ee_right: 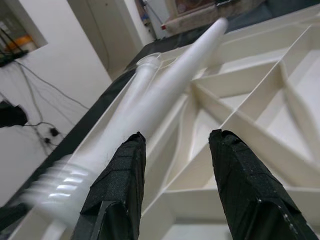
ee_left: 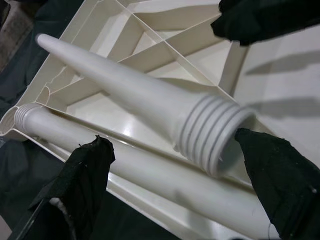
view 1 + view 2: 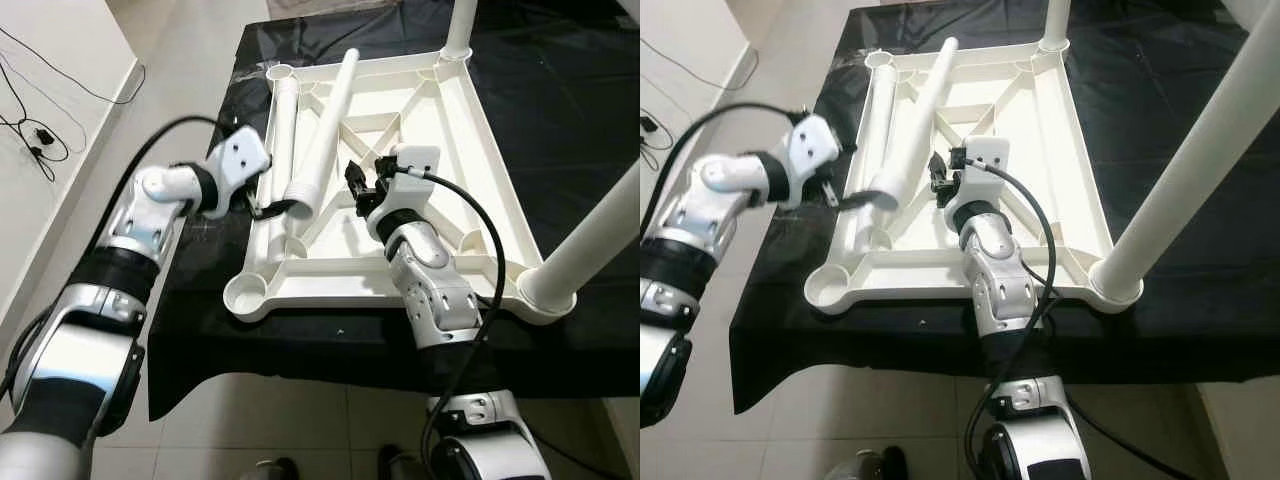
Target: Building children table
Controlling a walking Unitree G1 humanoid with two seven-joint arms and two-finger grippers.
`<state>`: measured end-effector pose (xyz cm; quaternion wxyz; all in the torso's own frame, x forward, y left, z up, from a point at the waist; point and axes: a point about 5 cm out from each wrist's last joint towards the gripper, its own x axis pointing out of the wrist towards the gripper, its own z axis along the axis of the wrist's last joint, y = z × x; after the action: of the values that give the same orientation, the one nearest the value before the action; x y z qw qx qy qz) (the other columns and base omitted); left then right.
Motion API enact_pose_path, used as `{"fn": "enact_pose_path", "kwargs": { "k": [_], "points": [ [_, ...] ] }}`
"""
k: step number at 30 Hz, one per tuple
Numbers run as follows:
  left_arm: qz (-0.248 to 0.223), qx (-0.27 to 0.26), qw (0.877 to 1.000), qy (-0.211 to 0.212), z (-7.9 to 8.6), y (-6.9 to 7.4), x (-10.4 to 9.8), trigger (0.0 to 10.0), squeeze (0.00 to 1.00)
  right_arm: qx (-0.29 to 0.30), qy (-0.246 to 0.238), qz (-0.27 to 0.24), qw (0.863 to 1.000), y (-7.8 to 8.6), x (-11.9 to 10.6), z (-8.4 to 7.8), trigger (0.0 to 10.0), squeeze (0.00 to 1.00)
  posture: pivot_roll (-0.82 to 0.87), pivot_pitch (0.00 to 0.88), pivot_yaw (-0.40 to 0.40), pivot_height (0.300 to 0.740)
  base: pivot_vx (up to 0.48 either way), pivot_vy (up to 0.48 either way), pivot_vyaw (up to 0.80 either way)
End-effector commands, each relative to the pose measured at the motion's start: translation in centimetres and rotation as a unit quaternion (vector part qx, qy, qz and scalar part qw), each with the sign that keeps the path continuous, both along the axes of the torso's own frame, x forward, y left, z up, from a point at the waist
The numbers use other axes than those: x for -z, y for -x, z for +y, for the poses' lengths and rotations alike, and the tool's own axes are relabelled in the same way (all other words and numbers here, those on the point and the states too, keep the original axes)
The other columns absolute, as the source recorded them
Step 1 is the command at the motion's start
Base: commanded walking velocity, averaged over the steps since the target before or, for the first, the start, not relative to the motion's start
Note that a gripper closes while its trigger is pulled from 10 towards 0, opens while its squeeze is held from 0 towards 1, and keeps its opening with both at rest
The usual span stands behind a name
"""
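Note:
A white plastic tabletop [image 3: 470, 170] lies upside down on a black cloth. One white leg [image 3: 590, 245] stands screwed into its near right corner and another [image 3: 460, 25] into its far right corner. A loose leg [image 3: 325, 130] lies slanted across the ribs, threaded end [image 2: 212, 137] toward me and blurred in the right wrist view. A second loose leg [image 3: 283, 130] lies along the left rim. My left gripper [image 3: 272, 208] is open, its fingers [image 2: 85, 175] wide on either side of that threaded end. My right gripper [image 3: 362, 182] hovers open over the middle ribs, nothing between its fingers [image 1: 120, 185].
The near left corner socket [image 3: 245, 293] holds no leg. The black cloth [image 3: 560, 110] hangs over the front edge of the surface. Tiled floor runs on the left, with cables [image 3: 40, 135] lying by the wall.

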<state>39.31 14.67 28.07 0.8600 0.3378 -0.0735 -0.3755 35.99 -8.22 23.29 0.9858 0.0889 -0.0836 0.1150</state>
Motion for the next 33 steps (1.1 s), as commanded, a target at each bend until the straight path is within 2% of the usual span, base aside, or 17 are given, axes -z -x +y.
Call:
{"fn": "enact_pose_path", "kwargs": {
  "k": [1, 10, 15, 16, 17, 18, 19, 22, 23, 24, 27, 29, 30, 32, 33],
  "points": [
    [0.027, -0.01, 1.0, -0.003, 0.7, 0.0, 1.6, 10.0, 0.0, -0.003, -0.004, 0.013, 1.0, 0.2, 0.6, 0.2, 10.0, 0.0, 0.1, 0.259, 0.159, 0.74, 0.0, 0.0, 0.0],
    [0.044, -0.003, 0.999, -0.009, 0.6, 0.1, 2.5, 10.0, 0.0, 0.005, -0.003, 0.012, 1.0, 0.2, 0.4, -0.5, 10.0, 0.0, 0.1, 0.262, 0.161, 0.74, 0.0, 0.0, 0.0],
    [0.032, 0.0, 0.999, -0.015, 0.5, 0.1, 2.6, 10.0, 0.0, 0.004, -0.003, 0.009, 1.0, 0.2, 0.2, -0.3, 10.0, 0.0, 0.1, 0.273, 0.159, 0.74, 0.0, 0.0, 0.0],
    [0.016, -0.006, 1.0, -0.015, 0.4, 0.0, 2.3, 10.0, 0.0, 0.002, -0.001, 0.009, 1.0, 0.2, 0.2, -0.1, 10.0, 0.0, 0.09, 0.269, 0.157, 0.74, 0.0, 0.0, 0.0],
    [-0.02, -0.03, 0.999, 0.016, 0.3, 0.0, 1.5, 10.0, 0.0, -0.009, 0.002, 0.011, 1.0, 0.1, 0.2, 0.4, 10.0, 0.0, 0.09, 0.262, 0.154, 0.74, 0.0, 0.0, 0.0],
    [-0.02, -0.03, 0.999, 0.016, 0.3, 0.0, 1.5, 10.0, 0.0, -0.009, 0.002, 0.011, 1.0, 0.1, 0.2, 0.4, 10.0, 0.0, 0.09, 0.262, 0.154, 0.74, 0.0, 0.0, 0.0],
    [-0.036, -0.046, 0.997, 0.041, 0.3, 0.1, 1.3, 10.0, 0.0, -0.013, 0.004, 0.011, 1.0, 0.0, 0.2, 0.5, 10.0, 0.0, 0.09, 0.254, 0.148, 0.74, 0.0, 0.0, 0.0],
    [-0.087, -0.095, 0.984, 0.126, 0.7, 1.4, 1.1, 10.0, 0.0, -0.016, 0.006, 0.002, 1.0, -0.2, -0.2, 0.4, 10.0, 0.0, 0.07, 0.232, 0.137, 0.74, 0.0, 0.0, 0.0],
    [-0.087, -0.095, 0.984, 0.126, 0.7, 1.4, 1.1, 10.0, 0.0, -0.016, 0.006, 0.002, 1.0, -0.2, -0.2, 0.4, 10.0, 0.0, 0.07, 0.232, 0.137, 0.74, 0.0, 0.0, 0.0],
    [-0.096, -0.105, 0.98, 0.143, 0.9, 1.8, 1.1, 10.0, 0.0, -0.015, 0.007, -0.003, 1.0, -0.2, -0.3, 0.3, 10.0, 0.0, 0.07, 0.232, 0.137, 0.74, 0.0, 0.0, 0.0],
    [-0.161, -0.17, 0.949, 0.21, 1.8, 4.1, 0.7, 10.0, 0.0, -0.03, 0.008, -0.056, 0.998, 0.6, -1.9, 0.3, 10.0, 0.0, 0.01, 0.174, 0.099, 0.74, 0.0, 0.0, 0.0],
    [-0.161, -0.17, 0.949, 0.21, 1.8, 4.1, 0.7, 10.0, 0.0, -0.03, 0.008, -0.056, 0.998, 0.6, -1.9, 0.3, 10.0, 0.0, 0.01, 0.174, 0.099, 0.74, 0.0, 0.0, 0.0],
    [-0.168, -0.197, 0.935, 0.241, 2.2, 5.2, 0.9, 10.0, 0.0, -0.037, 0.014, -0.072, 0.997, 1.0, -2.3, 0.5, 10.0, 0.0, -0.01, 0.152, 0.094, 0.74, 0.0, 0.0, 0.0],
    [-0.168, -0.197, 0.935, 0.241, 2.2, 5.2, 0.9, 10.0, 0.0, -0.037, 0.014, -0.072, 0.997, 1.0, -2.3, 0.5, 10.0, 0.0, -0.01, 0.152, 0.094, 0.74, 0.0, 0.0, 0.0],
    [-0.167, -0.216, 0.926, 0.262, 2.4, 6.4, 1.7, 10.0, 0.0, -0.041, 0.037, -0.084, 0.995, 1.5, -2.4, 0.7, 10.0, 0.0, -0.02, 0.127, 0.103, 0.74, 0.0, 0.0, 0.0]
  ]
}}
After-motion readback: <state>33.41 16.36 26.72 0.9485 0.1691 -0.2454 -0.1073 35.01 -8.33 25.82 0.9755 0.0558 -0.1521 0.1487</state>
